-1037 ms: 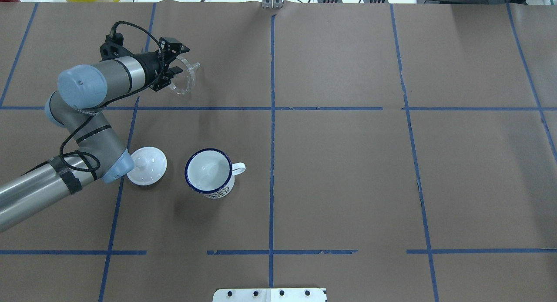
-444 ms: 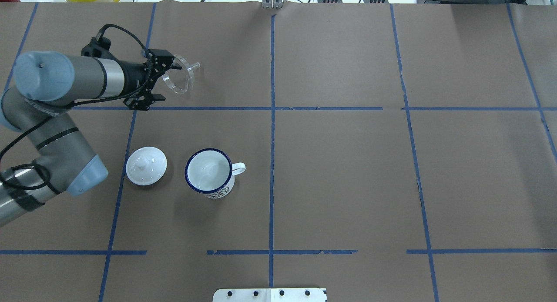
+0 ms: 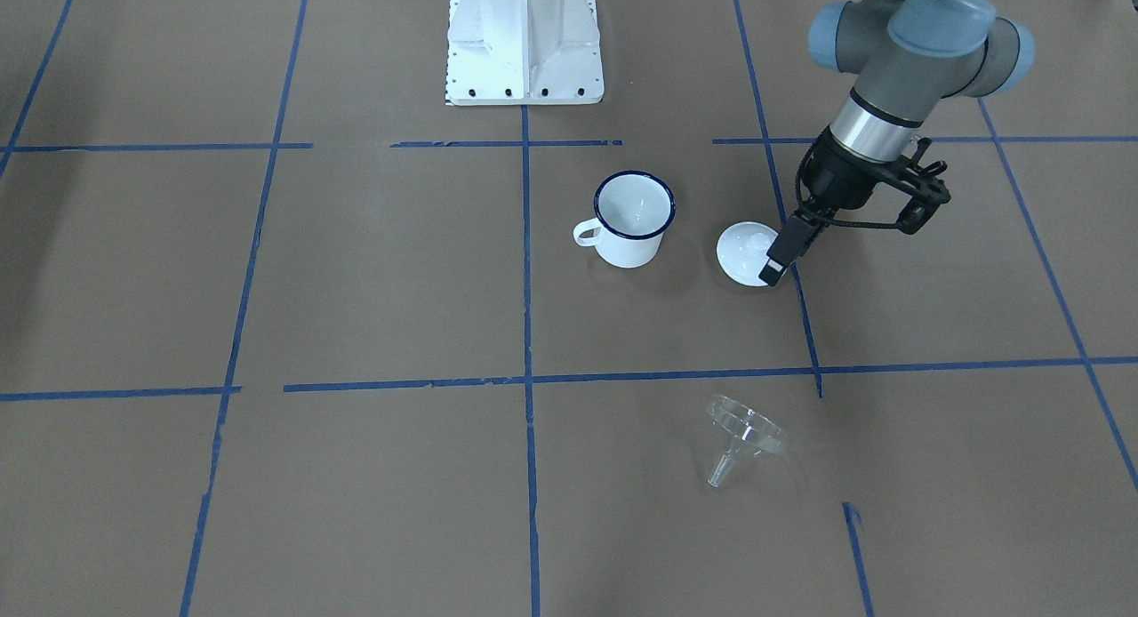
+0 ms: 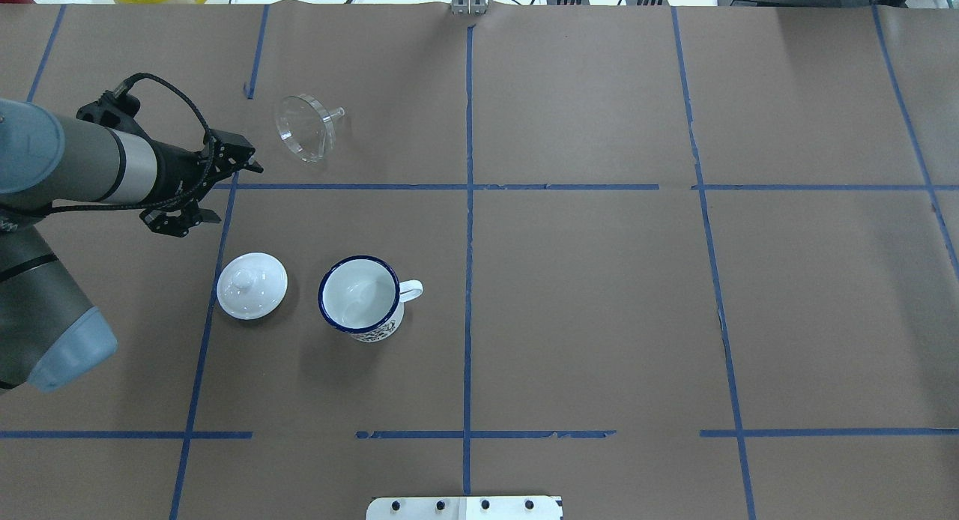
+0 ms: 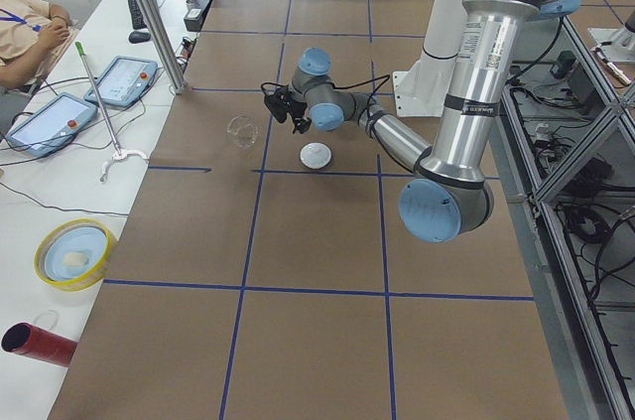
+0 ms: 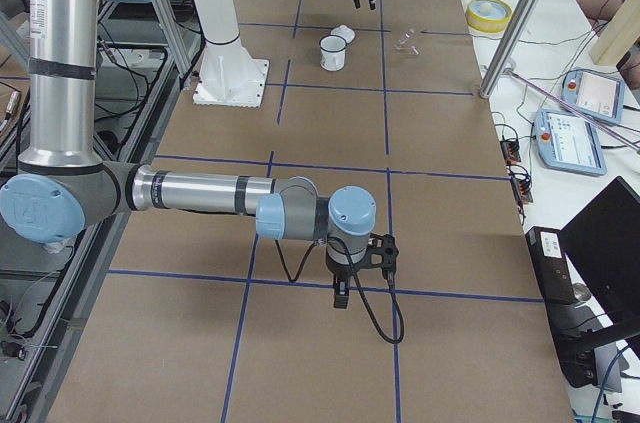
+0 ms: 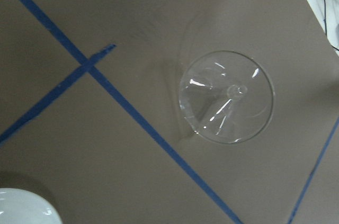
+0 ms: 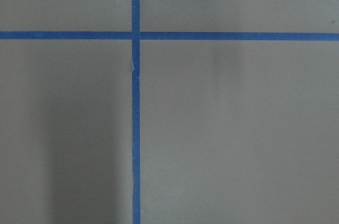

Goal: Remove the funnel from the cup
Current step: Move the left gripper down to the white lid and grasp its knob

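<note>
One clear funnel (image 3: 745,435) lies tipped on its side on the brown-papered table (image 3: 356,270), nearest the operators' edge. Its spout points outward, and it sits across a blue tape line (image 3: 667,375) from the cup and well apart from it. Nothing grips the funnel and nothing is in it. Just behind it, the left gripper (image 3: 845,244) hangs above the table with its jaws spread wide and empty. It sits between the funnel and the white knobbed lid (image 3: 745,252), and the overhead view shows it apart from both. Judged from this layout, the removal itself looks done: the funnel is out, set down and released. Only the retreat appears to be left, which calls for the left arm to lift away without brushing the lid or nudging the light funnel into a roll. Farther back the cup (image 3: 633,217) stands upright, white enamel with a dark blue rim and its handle toward the robot's right. Its white interior shows nothing inside, and the lid lies knob-up just beside it, not touching. Farthest off, at the table's other end, the right gripper (image 6: 362,273) points down over the paper; it is spread wide.
</note>
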Controlling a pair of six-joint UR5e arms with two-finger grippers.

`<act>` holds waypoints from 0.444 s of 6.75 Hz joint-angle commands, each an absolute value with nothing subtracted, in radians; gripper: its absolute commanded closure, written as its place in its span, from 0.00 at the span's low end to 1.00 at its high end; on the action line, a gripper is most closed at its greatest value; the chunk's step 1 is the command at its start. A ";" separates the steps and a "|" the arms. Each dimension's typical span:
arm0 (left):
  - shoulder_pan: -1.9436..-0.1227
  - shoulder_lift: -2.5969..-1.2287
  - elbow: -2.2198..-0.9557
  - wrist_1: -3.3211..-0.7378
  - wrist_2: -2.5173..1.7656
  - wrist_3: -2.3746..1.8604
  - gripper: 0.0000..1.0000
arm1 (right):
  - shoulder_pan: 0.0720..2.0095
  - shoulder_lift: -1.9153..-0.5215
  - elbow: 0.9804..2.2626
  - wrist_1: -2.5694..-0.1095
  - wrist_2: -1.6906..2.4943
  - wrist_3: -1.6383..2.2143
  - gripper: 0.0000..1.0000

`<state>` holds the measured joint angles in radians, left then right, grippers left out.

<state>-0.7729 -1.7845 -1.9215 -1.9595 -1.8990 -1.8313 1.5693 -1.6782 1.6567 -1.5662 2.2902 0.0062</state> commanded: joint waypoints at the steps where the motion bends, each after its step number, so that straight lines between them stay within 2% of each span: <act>1: -0.717 -1.769 -1.997 -1.783 -1.896 -1.711 0.01 | 1.569 -1.678 1.657 -1.566 2.290 0.006 0.00; 3: -0.588 -1.788 -1.930 -1.723 -1.893 -1.712 0.01 | 1.569 -1.678 1.657 -1.566 2.290 0.006 0.00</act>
<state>-0.6584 -1.7759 -1.9677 -1.7644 -1.8945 -1.7159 1.5693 -1.6782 1.6562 -1.5662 2.2903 0.0061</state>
